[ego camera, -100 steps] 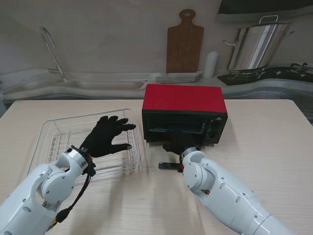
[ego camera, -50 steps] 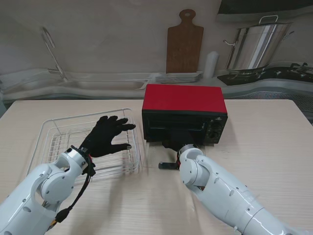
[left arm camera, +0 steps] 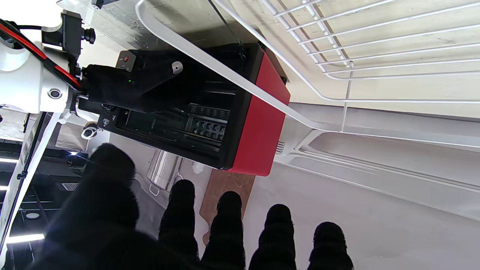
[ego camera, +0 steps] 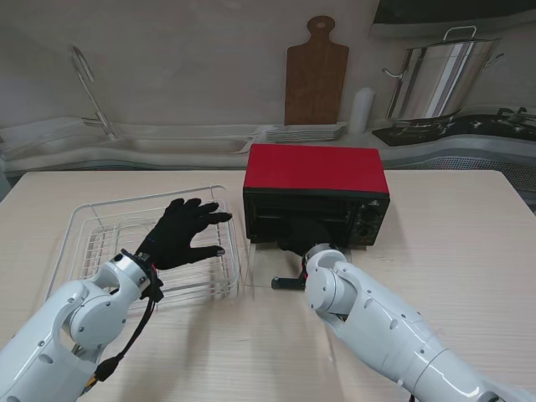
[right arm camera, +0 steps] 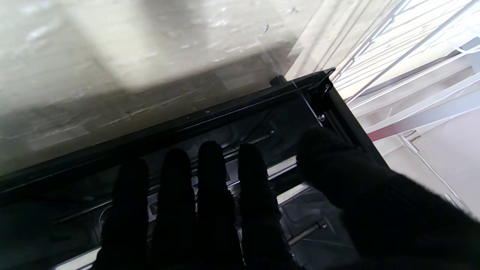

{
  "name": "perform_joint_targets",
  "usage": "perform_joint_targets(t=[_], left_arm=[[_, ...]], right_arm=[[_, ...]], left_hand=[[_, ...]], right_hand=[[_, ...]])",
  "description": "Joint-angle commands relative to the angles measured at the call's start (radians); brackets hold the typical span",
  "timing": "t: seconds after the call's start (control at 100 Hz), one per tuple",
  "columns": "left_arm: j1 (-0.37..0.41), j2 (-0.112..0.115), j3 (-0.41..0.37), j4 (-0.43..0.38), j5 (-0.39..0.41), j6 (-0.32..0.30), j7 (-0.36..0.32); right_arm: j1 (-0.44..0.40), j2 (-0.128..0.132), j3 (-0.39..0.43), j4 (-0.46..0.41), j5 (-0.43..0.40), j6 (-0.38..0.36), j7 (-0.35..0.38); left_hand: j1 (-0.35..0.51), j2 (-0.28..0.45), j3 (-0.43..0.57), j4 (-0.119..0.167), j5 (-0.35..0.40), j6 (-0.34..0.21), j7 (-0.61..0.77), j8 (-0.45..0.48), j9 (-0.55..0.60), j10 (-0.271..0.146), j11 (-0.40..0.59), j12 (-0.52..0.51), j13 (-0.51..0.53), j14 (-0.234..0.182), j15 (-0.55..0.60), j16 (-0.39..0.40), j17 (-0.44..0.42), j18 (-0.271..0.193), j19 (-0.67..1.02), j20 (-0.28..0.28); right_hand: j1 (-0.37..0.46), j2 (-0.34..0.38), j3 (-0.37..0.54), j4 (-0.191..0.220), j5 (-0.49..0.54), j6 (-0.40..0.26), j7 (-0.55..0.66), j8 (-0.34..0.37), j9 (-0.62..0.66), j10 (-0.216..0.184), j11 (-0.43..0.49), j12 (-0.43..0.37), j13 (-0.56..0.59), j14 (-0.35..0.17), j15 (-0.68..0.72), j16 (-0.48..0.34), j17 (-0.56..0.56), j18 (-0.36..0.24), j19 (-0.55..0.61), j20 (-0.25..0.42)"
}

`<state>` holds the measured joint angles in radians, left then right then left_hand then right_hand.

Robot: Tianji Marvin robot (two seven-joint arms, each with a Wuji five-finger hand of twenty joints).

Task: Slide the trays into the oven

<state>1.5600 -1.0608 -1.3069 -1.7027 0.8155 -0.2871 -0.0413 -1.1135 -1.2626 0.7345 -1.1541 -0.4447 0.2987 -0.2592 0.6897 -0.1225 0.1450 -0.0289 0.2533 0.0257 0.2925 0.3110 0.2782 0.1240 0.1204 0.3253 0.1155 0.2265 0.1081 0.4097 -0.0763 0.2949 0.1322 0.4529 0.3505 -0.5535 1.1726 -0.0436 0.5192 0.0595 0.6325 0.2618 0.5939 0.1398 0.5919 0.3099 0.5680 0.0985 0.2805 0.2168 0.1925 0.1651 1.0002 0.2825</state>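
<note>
- We see the red oven [ego camera: 316, 197] standing at about 12 o'clock from the middle of the tabletop [ego camera: 452, 251], its dark front turned toward us and its glass door [ego camera: 276, 268] dropped open, flat over the tabletop
- Our right robot hand [ego camera: 306, 244] reaches into the oven mouth; in the right wrist view its four fingers [right arm camera: 210, 195] lie straight and close together, thumb apart to one side, over dark rails and a pale metal strip inside the cavity
- We cannot tell whether those fingers press on a tray or only hover; a tray as such is too dark to make out inside the oven
- A dark handle-like piece [ego camera: 286, 283] shows on the tabletop just beside our right wrist, at about 6 o'clock from the oven front
- The white wire basket [ego camera: 84, 230] sits at roughly 9 o'clock from the oven, close beside it; nothing can be made out lying in it
- Our left robot hand [ego camera: 182, 233] is over the basket's right part, fingers spread and holding nothing; in the left wrist view the fingertips [left arm camera: 228, 210] point past the basket rim [left arm camera: 240, 80] toward the oven's red side
- A wooden board [ego camera: 316, 74] and a steel pot [ego camera: 435, 77] stand on the counter behind, at 12 to 1 o'clock
</note>
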Motion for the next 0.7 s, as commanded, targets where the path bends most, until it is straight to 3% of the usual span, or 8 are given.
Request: perform_joint_targets(t=[0.0, 0.34, 0.69], left_arm=[[0.008, -0.005, -0.002, -0.008, -0.001, 0.001, -0.016], [0.018, -0.005, -0.009, -0.015, 0.001, 0.000, -0.009], [0.033, -0.006, -0.018, -0.026, 0.001, 0.001, -0.006]], right_arm=[[-0.012, 0.000, 0.003, -0.017, -0.006, 0.000, 0.026], [-0.115, 0.039, 0.061, -0.137, -0.051, -0.037, 0.046], [-0.333, 0.104, 0.191, -0.350, -0.166, -0.161, 0.078]], left_hand=[[0.019, 0.030, -0.030, 0.037, -0.027, 0.014, 0.000, 0.015, -0.033, -0.011, 0.000, 0.006, -0.030, -0.023, -0.017, -0.011, -0.012, -0.027, -0.050, -0.005], [0.019, 0.030, -0.030, 0.037, -0.027, 0.012, 0.000, 0.015, -0.032, -0.012, 0.000, 0.006, -0.030, -0.023, -0.017, -0.011, -0.013, -0.026, -0.050, -0.006], [0.019, 0.030, -0.031, 0.037, -0.028, 0.013, -0.001, 0.015, -0.032, -0.012, -0.001, 0.005, -0.031, -0.022, -0.018, -0.011, -0.013, -0.026, -0.050, -0.006]], right_hand=[[-0.056, 0.008, -0.038, 0.031, -0.030, -0.020, 0.014, 0.014, -0.039, -0.025, 0.002, 0.014, -0.036, -0.018, 0.005, 0.007, 0.002, 0.017, -0.003, -0.003], [-0.058, 0.009, -0.033, 0.033, -0.020, -0.015, 0.009, 0.019, -0.037, -0.018, 0.013, 0.018, -0.034, -0.021, 0.012, 0.012, 0.000, 0.017, 0.002, 0.001], [-0.052, 0.019, -0.036, 0.033, -0.024, -0.012, -0.009, 0.016, -0.045, -0.017, 0.005, 0.014, -0.041, -0.018, 0.007, 0.009, -0.004, 0.022, 0.000, 0.000]])
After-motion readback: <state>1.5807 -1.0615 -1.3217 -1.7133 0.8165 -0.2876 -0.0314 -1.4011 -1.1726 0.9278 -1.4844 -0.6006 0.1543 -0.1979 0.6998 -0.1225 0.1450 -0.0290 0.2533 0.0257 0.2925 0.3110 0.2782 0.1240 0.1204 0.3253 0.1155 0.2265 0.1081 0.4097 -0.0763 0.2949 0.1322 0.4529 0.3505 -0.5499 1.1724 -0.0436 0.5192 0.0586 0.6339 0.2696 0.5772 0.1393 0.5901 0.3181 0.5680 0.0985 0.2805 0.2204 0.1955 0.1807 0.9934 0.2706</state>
